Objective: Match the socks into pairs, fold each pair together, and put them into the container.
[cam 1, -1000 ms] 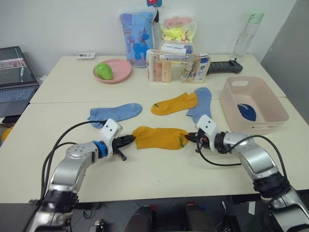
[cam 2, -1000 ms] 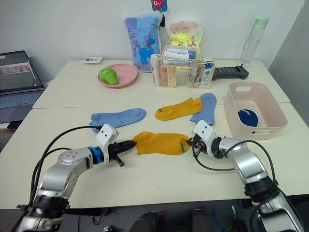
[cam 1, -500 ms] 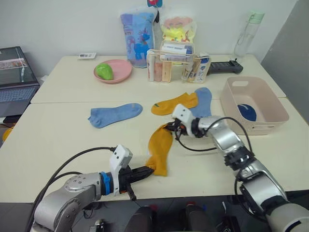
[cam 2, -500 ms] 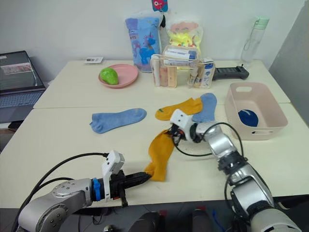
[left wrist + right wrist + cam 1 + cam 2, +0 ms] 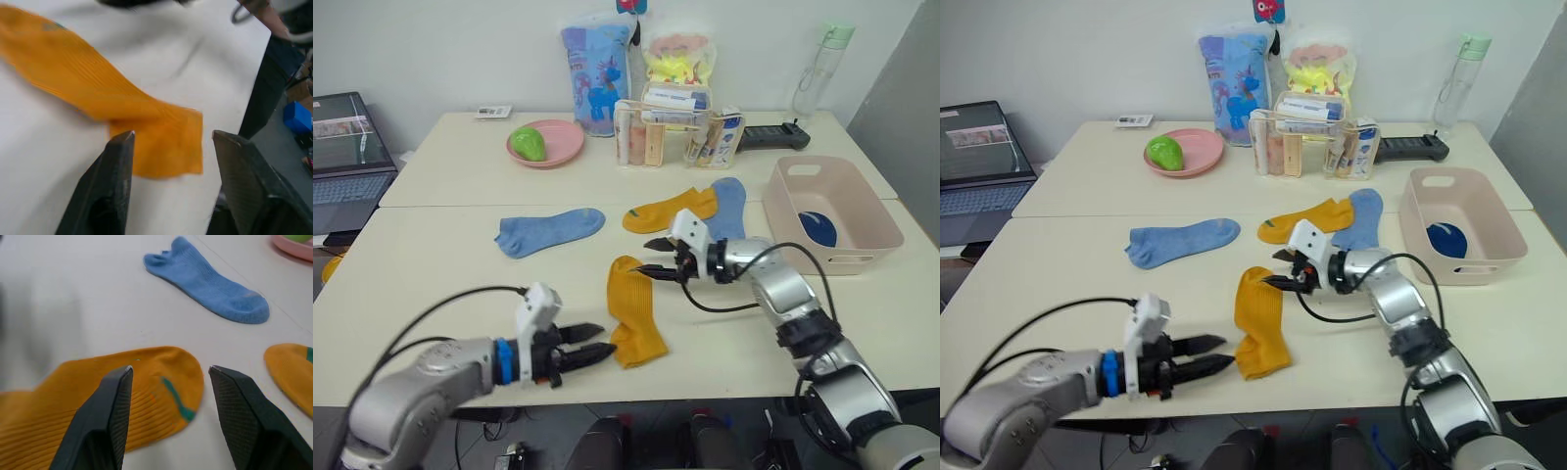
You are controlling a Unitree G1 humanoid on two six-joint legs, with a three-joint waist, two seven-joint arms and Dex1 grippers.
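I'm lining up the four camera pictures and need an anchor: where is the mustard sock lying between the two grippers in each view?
Left eye view: the mustard sock lies at table centre.
Right eye view: same sock, centre.
Left wrist view: its end, just past the left gripper.
Right wrist view: its toe, beyond the right gripper.
Shared landmark: the light blue sock, also in the right wrist view.
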